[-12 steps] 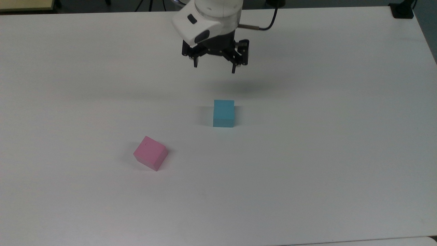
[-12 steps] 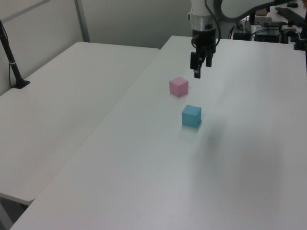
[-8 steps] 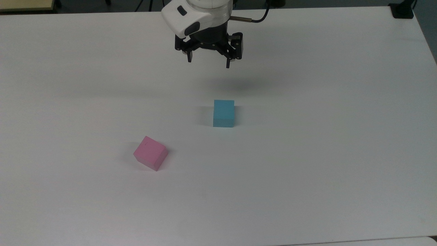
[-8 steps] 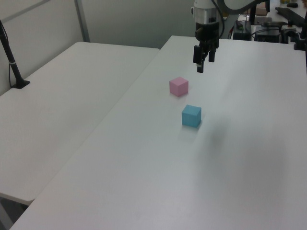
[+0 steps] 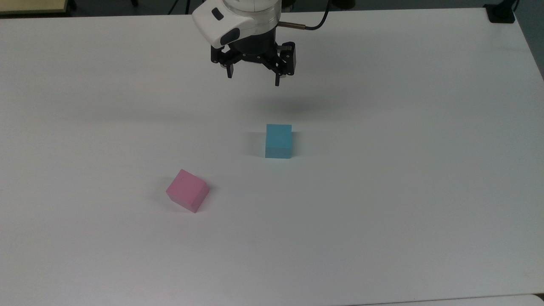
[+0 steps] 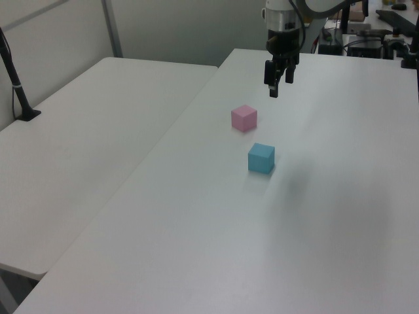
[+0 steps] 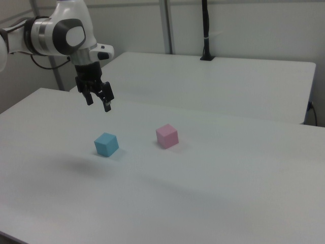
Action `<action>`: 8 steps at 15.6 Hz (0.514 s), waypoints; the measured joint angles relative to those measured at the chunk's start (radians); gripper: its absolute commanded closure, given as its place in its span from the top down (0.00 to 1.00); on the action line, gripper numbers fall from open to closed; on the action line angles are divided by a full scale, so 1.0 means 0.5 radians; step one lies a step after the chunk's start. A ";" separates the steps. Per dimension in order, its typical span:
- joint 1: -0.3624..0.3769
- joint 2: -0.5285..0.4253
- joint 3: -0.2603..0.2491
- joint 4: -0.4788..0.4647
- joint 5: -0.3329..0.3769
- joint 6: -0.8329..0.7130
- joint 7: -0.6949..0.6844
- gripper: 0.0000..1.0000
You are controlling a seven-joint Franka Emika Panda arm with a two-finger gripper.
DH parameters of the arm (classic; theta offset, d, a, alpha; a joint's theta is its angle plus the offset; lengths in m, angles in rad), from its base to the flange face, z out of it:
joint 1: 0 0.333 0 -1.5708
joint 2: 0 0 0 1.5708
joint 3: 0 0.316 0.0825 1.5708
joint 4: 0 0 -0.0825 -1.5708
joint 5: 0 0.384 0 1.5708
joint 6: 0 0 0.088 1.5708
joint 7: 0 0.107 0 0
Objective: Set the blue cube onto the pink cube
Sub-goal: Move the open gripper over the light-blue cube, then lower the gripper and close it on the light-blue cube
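Note:
The blue cube (image 5: 279, 140) (image 6: 261, 158) (image 7: 106, 145) rests on the white table near its middle. The pink cube (image 5: 187, 190) (image 6: 243, 118) (image 7: 166, 135) sits apart from it, toward the top view's lower left, turned at an angle. My gripper (image 5: 253, 80) (image 6: 274, 89) (image 7: 98, 103) hangs in the air above the table, beyond the blue cube toward the top view's upper edge. Its fingers are spread open and hold nothing.
The white table (image 5: 382, 191) stretches wide around both cubes. A second white table (image 6: 91, 131) stands at the left view's left, with a black pole (image 6: 16, 85) on it. A black object (image 5: 501, 12) sits at the top view's far right corner.
The gripper has risen and drifted toward the top view's upper left, farther from the blue cube. It stays open. Both cubes are where they were.

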 measured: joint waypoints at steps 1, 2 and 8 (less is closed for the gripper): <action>-0.005 0.002 0.000 0.000 0.000 0.007 -0.023 1.00; -0.008 0.010 0.000 -0.002 0.000 0.034 -0.058 1.00; 0.001 0.271 0.018 -0.050 0.000 0.284 -0.129 1.00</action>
